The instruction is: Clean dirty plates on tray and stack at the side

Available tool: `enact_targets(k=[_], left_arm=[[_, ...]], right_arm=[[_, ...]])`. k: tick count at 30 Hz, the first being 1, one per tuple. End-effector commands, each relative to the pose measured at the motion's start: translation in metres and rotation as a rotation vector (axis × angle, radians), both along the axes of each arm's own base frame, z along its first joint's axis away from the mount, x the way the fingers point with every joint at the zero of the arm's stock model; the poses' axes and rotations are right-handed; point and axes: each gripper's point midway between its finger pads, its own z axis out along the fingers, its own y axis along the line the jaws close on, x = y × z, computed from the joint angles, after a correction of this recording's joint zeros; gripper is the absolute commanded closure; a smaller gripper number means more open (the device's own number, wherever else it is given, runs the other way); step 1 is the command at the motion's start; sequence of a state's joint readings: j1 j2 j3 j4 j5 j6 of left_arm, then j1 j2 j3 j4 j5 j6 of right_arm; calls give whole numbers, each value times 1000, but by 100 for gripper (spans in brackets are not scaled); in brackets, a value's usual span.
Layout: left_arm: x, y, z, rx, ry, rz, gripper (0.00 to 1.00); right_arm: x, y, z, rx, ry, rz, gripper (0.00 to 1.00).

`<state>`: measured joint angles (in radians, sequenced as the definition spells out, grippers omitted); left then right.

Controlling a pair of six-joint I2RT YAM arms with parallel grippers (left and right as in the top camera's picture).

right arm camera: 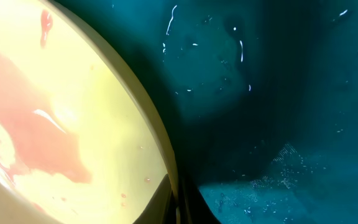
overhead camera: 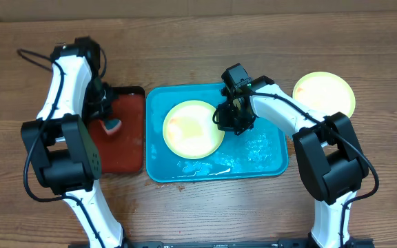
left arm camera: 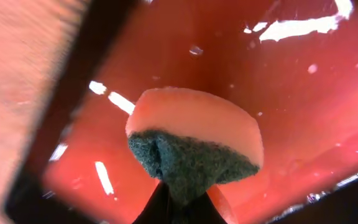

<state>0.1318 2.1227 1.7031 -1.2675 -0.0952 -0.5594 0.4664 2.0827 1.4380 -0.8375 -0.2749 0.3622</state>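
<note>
Cyan tray [overhead camera: 274, 162] mid-frame holds a smeared plate [overhead camera: 193, 128]; another plate [overhead camera: 324, 93] sits on the desk [overhead camera: 185, 41], upper right.

Left gripper [left arm camera: 178, 202] pinches a sponge [left arm camera: 194, 146]; it could slip.

Right gripper [right arm camera: 178, 205] clamps the plate's rim, which might tip.

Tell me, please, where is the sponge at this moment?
In the overhead view, the sponge is on the left side, over the dark red tray, held in the left pincer, beside the cyan tray.

A lab-style test bench: two robot arms mounted at a bare wooden table [overhead camera: 185, 213], no household surroundings.
</note>
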Motion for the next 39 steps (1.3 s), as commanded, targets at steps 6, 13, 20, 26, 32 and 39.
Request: enact_targets(k=[6, 13, 20, 26, 32, 39], left_arm=[[-12, -23, -23, -105, 6, -73, 86], [6, -20, 25, -150, -42, -118, 63], [30, -6, 92, -127, -157, -123, 0], [32, -13, 97, -151, -171, -128, 0], [35, -15, 96, -153, -179, -122, 0], [37, -14, 96, -150, -190, -123, 0]], right_arm=[[11, -8, -4, -39, -31, -21, 96], [13, -7, -3, -33, -48, 0, 96], [26, -1, 26, -19, -123, 80, 96], [46, -18, 77, -250, -295, 83, 96], [53, -27, 132, -587, -550, 105, 96], [39, -5, 173, -931, -773, 371, 96]])
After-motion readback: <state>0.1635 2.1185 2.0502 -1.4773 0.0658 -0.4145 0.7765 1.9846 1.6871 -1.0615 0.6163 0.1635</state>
